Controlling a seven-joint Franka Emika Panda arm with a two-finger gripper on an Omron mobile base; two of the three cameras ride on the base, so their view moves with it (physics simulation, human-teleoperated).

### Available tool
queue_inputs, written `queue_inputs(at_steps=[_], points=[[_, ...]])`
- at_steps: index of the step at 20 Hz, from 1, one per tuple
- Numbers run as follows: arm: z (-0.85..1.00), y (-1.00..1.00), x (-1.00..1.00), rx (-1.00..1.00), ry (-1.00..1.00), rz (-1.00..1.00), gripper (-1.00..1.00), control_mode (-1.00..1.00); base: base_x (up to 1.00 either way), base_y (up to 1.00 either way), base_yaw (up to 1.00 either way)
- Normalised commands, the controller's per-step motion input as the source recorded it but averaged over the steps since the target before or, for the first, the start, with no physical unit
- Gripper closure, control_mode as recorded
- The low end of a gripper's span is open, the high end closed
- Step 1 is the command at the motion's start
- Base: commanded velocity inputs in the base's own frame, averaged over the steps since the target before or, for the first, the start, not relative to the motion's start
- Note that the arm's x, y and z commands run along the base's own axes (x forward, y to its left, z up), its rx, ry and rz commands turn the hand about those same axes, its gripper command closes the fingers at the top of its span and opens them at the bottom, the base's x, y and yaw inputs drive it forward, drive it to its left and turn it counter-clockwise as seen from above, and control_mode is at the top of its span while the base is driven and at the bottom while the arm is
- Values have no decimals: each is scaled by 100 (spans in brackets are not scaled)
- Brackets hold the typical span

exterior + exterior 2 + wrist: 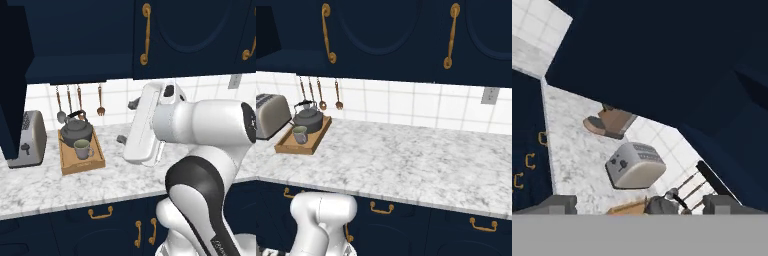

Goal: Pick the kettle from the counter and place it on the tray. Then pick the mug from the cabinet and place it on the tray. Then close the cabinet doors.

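- The arm [200, 165] is showing as a run of thick, rounded, glossy white shells in the left base view.
- A wide black band is wrapping the bulging joint at its lower middle, and another dark cap is closing the shell at the right edge.
- Faint grey lettering is sitting low on the white casing near the bottom right.
- The flat white hand block is carrying a dark round inset near its top, with small grey fittings jutting from its side.
- The tool [640, 205] is showing two blocky dark grey fingertips [557, 204].

Dark grey kettle [76, 131] and small mug [82, 149] both upright on wooden tray [98, 159], mug just in front; tray on marbled counter [125, 175]; left cabinet door [12, 90] open.
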Motion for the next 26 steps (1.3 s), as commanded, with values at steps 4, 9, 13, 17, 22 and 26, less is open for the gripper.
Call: queue_inputs(at_steps=[4, 9, 13, 17, 22, 26], points=[[24, 48, -48, -22, -29, 29, -100, -100, 0, 0, 0], [13, 59, -61, -22, -38, 10, -100, -100, 0, 0, 0], [26, 57, -52, -14, -18, 0, -100, -100, 0, 0, 0], [36, 55, -40, -14, -10, 0, -100, -100, 0, 0, 0], [14, 40, -43, -17, -18, 2, -100, -100, 0, 0, 0], [0, 58, -23, -16, -11, -3, -100, -100, 0, 0, 0]])
